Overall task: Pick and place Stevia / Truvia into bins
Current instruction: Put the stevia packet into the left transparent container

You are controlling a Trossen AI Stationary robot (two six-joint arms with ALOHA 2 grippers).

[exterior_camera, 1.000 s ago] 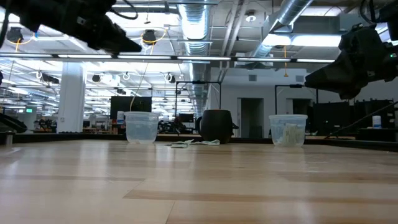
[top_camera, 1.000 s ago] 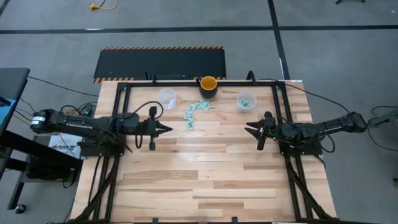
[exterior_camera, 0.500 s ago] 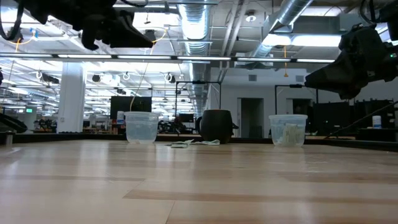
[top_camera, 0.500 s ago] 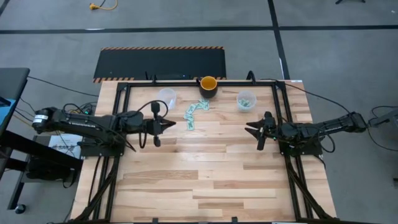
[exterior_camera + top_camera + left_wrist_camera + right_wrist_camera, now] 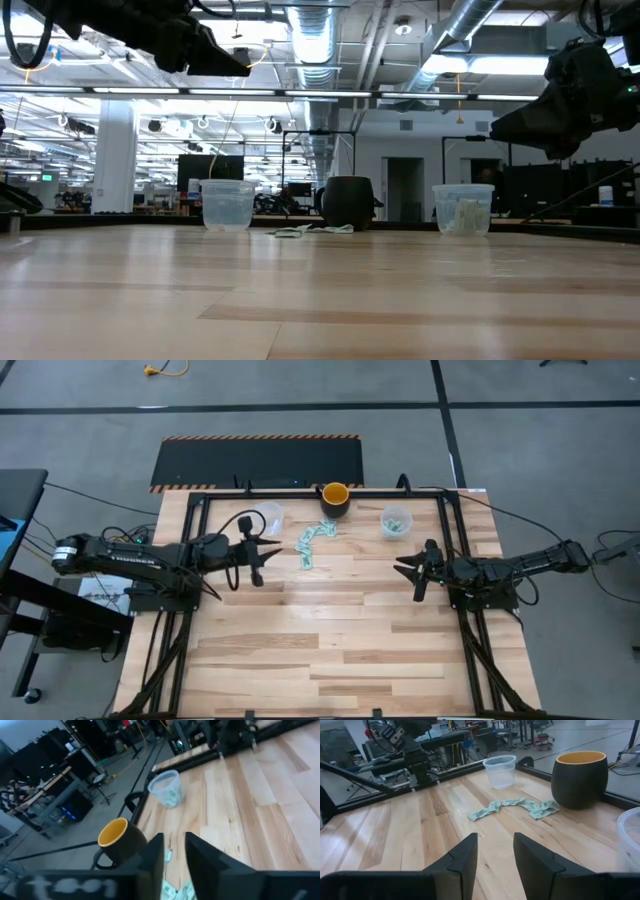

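The low view cut off both arms at its upper edge, and from there the sachets (image 5: 312, 230) showed only as a thin pale line beside the dark cup (image 5: 348, 204), too small to count. In the left wrist view most of the sachet trail lay hidden behind that arm's own fingers (image 5: 152, 865), with only a few green-and-white corners peeking out. The dark cup (image 5: 335, 498), yellow-orange inside and rounded, stood at the far edge of the wooden table (image 5: 330, 630) and serves as the landmark. The Stevia / Truvia sachets (image 5: 311, 544) lay in a loose, crooked line on the planks just on the near-left side of the cup. One clear plastic bin (image 5: 267, 516) stood left of the cup, and it was empty; the other clear bin (image 5: 395, 521) stood to the cup's right with a few green sachets inside. The left claw (image 5: 272, 552) hung above the table on the near-left side of the cup, close to the sachet line and near the left bin, its fingers a narrow gap apart with nothing between them. The right claw (image 5: 404, 570) waited well to the near-right of the cup, fingers (image 5: 460, 862) apart and empty. A black metal frame (image 5: 300, 488) edged the table, and a dark mat (image 5: 258, 461) lay on the floor beyond the cup.
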